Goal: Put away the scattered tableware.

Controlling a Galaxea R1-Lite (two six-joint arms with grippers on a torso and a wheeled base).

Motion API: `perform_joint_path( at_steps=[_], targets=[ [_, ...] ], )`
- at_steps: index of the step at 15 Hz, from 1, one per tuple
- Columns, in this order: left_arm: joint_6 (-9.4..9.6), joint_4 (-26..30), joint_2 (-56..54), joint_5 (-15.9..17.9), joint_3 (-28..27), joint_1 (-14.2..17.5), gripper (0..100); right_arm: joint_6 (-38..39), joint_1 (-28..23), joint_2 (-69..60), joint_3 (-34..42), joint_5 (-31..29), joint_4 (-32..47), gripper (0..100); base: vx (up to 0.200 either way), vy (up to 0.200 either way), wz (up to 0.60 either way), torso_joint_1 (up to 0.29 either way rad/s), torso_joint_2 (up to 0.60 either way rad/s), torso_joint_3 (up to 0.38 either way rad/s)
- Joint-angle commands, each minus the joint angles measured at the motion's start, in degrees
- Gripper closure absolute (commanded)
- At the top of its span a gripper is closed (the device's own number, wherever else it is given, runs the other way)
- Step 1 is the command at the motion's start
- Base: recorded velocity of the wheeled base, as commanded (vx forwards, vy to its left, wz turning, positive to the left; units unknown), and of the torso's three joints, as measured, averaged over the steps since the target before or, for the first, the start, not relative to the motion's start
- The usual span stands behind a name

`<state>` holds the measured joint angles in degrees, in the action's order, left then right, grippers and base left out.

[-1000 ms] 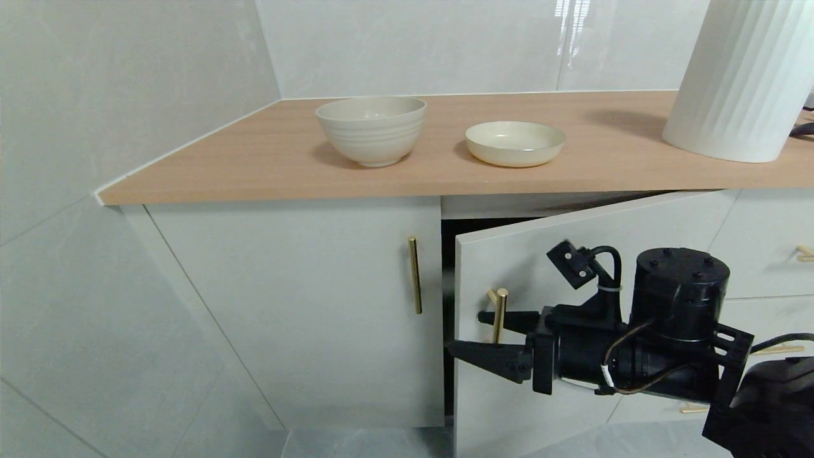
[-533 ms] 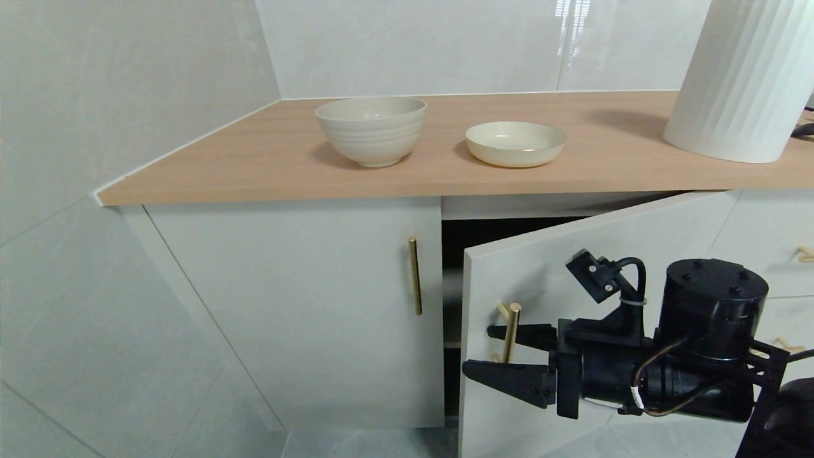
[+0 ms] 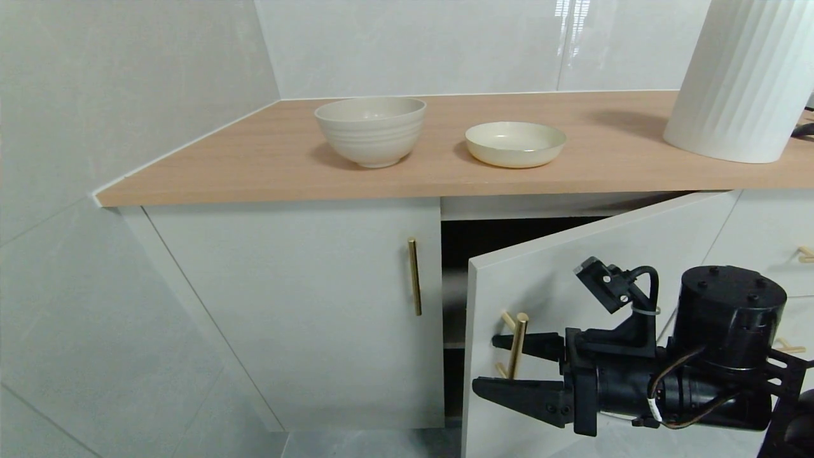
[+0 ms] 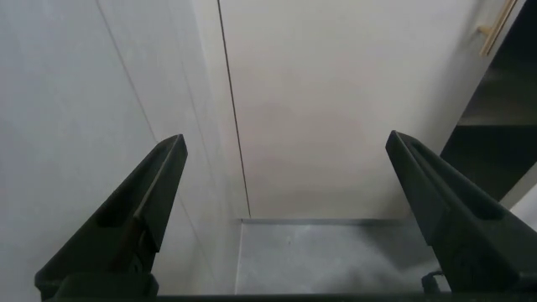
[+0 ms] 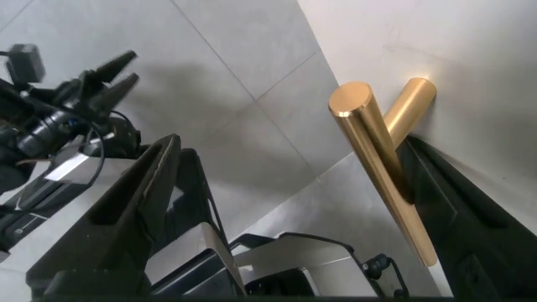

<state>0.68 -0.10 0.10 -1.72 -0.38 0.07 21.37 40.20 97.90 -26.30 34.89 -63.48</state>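
Tableware sits out on a wood-grain countertop (image 3: 254, 165): a deep cream bowl (image 3: 371, 130) on the left and a shallow cream dish (image 3: 515, 144) near it on the right, the two apart. At the far right we see a tall white ribbed container (image 3: 741, 76). Glossy pale wall tiles (image 3: 413, 44) rise behind the counter, and grey floor tiles (image 3: 369, 443) lie below. Under the counter, the left door (image 3: 292, 305) is closed. The right door (image 3: 572, 267) stands ajar, showing a dark interior (image 3: 455, 254). The right gripper (image 3: 486, 364) has its jaws open, one finger on each side of that door's brass handle (image 3: 516, 343). The left gripper (image 4: 285, 141) has its jaws spread wide, holding nothing, low before the closed door and floor.
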Motion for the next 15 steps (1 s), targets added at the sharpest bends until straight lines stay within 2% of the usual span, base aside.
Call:
perform_joint_path(
  at_steps=[1, 3, 5, 6, 8, 10, 12, 13, 14, 15],
  targets=[
    [0.02, -0.17, -0.01, -0.04, -1.03, 0.01, 0, -0.01, 0.05, -0.26, 0.19, 0.09, 0.11, 0, 0.0, 0.0, 0.0, 0.0, 0.0, 0.0],
    [0.11, 3.53, 3.07, 1.28, -8.41, -0.25, 0, -0.1, 0.05, -0.17, 0.28, 0.18, 0.11, 0, 0.0, 0.0, 0.0, 0.0, 0.0, 0.0],
    [0.11, 4.84, 9.83, 3.48, -14.74, -0.25, 0, -0.1, 0.05, 0.1, 0.28, 0.18, 0.11, 0, 0.0, 0.0, 0.0, 0.0, 0.0, 0.0],
    [0.11, 4.84, 13.44, 4.62, -17.64, -0.25, 100, -0.1, 0.05, 0.1, 0.37, 0.18, 0.11, 0, 0.0, 0.0, 0.0, 0.0, 0.0, 0.0],
    [0.2, 4.76, 21.0, 9.1, -23.62, -0.25, 100, -0.1, 0.05, 0.01, 0.37, 0.18, 0.02, 0, 0.0, 0.0, 0.0, 0.0, 0.0, 0.0],
    [0.2, 4.67, 29.96, 17.01, -30.12, -0.25, 100, -0.19, 0.05, 0.1, 0.81, 0.18, 0.02, 0, 0.0, 0.0, 0.0, 0.0, 0.0, 0.0],
    [0.2, 4.67, 39.72, 23.16, -36.71, -0.25, 100, -0.1, 0.05, 0.18, 1.42, 0.09, -0.07, 0, 0.0, 0.0, 0.0, 0.0, 0.0, 0.0],
    [0.2, 4.58, 44.9, 26.24, -39.0, -0.95, 100, -0.1, 0.05, -0.17, 1.6, 0.09, -0.16, 0, 0.0, 0.0, 0.0, 0.0, 0.0, 0.0],
    [0.2, 3.7, 50.18, 28.0, -39.96, -2.53, 100, -0.1, 0.05, -0.34, 1.51, 0.09, -0.24, 0, 0.0, 0.0, 0.0, 0.0, 0.0, 0.0],
    [0.02, 0.62, 55.19, 28.44, -39.79, -5.52, 100, -0.01, 0.05, -0.78, 1.51, 0.09, -0.33, 0, 0.0, 0.0, 0.0, 0.0, 0.0, 0.0]
  ],
)
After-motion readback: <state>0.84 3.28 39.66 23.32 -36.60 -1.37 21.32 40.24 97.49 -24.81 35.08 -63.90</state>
